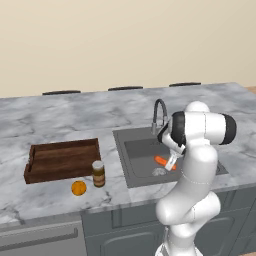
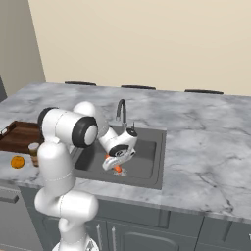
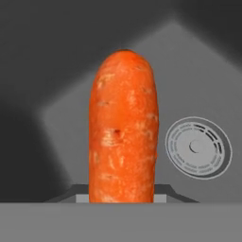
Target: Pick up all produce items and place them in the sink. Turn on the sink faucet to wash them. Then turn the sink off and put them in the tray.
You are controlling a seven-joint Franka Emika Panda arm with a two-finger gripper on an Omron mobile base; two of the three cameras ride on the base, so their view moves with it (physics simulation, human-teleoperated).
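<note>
Now lowering the carrot (image 3: 122,127) into the sink (image 1: 137,172), with the pincer (image 2: 116,164) clamped around its middle and an end pointing out on either side over the dark basin floor. Held just above that floor, close beside the round silver drain (image 3: 198,147) and in front of the faucet (image 1: 159,114). Best to ease down a little further before letting go, so as to lay it flat rather than drop it; a long rounded piece like this would probably roll toward the drain. Worth keeping clear of the spout behind on the way back up. Then on to the orange fruit (image 1: 78,188), waiting on the worktop (image 1: 60,117) well to the left of the sink, just beside the brown jar (image 1: 98,173) and in front of the tray (image 1: 62,160). Jar to be left alone, being no produce.
</note>
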